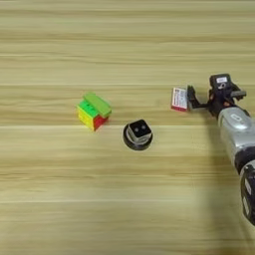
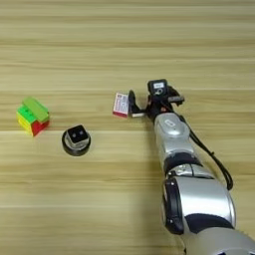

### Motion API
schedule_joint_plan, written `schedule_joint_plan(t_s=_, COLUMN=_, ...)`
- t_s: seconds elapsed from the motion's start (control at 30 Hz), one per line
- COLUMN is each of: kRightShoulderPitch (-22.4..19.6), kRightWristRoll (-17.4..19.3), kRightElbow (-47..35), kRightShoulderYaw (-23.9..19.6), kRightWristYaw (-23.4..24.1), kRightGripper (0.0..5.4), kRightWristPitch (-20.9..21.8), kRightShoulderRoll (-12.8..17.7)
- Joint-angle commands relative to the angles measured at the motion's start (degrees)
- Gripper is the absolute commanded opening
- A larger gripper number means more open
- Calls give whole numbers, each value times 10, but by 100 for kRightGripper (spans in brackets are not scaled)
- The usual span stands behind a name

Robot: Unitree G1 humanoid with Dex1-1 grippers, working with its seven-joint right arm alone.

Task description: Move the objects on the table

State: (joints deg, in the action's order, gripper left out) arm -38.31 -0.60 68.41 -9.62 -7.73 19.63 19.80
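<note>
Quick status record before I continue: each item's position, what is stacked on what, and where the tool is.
surface: wooden table
puzzle cube: left of centre
green block: lying on top of the puzzle cube
black ring: near centre, flat on the table
black cube: sitting on the ring
white-and-red box: right of centre, its right side at the tool
right tool: at the box's right side, one black finger against it; grip cannot be read
arm: silver forearm entering from bottom right
</note>
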Motion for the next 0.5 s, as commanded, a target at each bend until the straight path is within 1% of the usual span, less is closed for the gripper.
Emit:
schedule_joint_plan(t_s=0.03, kRightShoulderPitch=-27, kRightWristRoll=15, kRightElbow=-58, kRightShoulderYaw=-16, kRightWristYaw=10, kRightGripper=537, kRightWristPitch=13, kRightShoulderRoll=28)
schedule_joint_plan(t_s=0.1, kRightShoulderPitch=-20, kRightWristRoll=19, kRightElbow=-74, kRightShoulderYaw=-22, kRightWristYaw=10, kRightGripper=537, kRightWristPitch=12, kRightShoulderRoll=30)
schedule_joint_plan(t_s=0.17, kRightShoulderPitch=-5, kRightWristRoll=22, kRightElbow=-106, kRightShoulderYaw=-22, kRightWristYaw=7, kRightGripper=537, kRightWristPitch=11, kRightShoulderRoll=21)
schedule_joint_plan(t_s=0.37, kRightShoulderPitch=47, kRightWristRoll=27, kRightElbow=-212, kRightShoulderYaw=3, kRightWristYaw=-11, kRightGripper=537, kRightWristPitch=-17, kRightShoulderRoll=-32)
schedule_joint_plan(t_s=0.5, kRightShoulderPitch=74, kRightWristRoll=24, kRightElbow=-258, kRightShoulderYaw=14, kRightWristYaw=-13, kRightGripper=537, kRightWristPitch=-40, kRightShoulderRoll=-54)
